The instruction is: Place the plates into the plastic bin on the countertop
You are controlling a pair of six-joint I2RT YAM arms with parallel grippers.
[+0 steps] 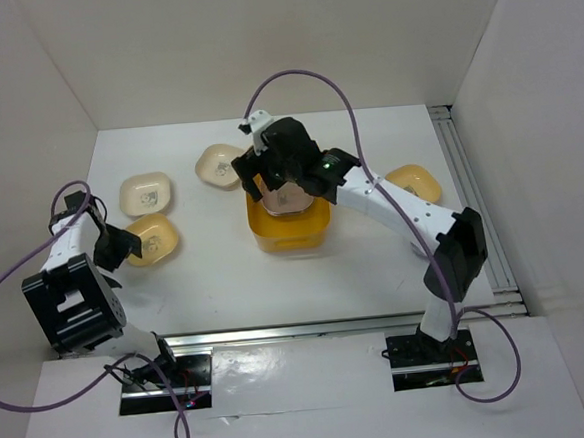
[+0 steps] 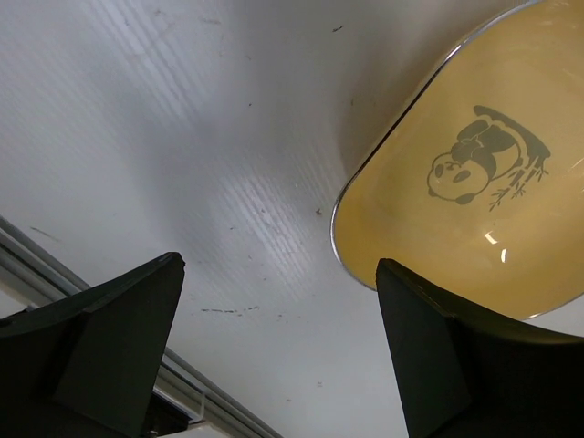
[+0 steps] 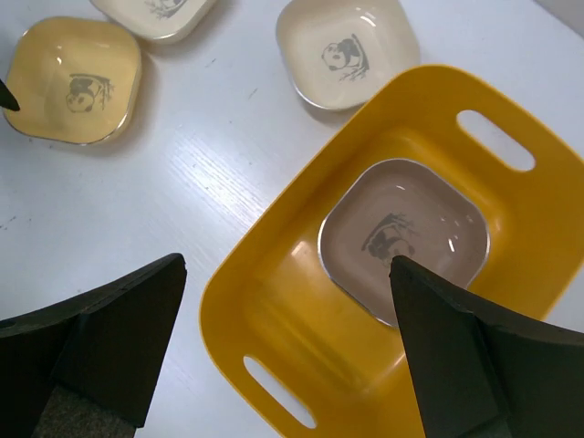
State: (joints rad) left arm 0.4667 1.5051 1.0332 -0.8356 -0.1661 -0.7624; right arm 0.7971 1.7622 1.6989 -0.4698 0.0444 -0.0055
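Top view: we see the left gripper low, just beside a yellow plate. The right gripper hangs over the yellow bin mid-countertop. A cream plate lies nearby.

Left wrist view: fingers spread, holding nothing, with the yellow plate just beyond the right finger.

Right wrist view: fingers spread, holding nothing. Below them, a brown plate lies flat inside the bin.

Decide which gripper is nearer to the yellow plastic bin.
Right. The right gripper hangs open directly above the plastic bin; the left gripper sits off to its left, by a yellow plate.
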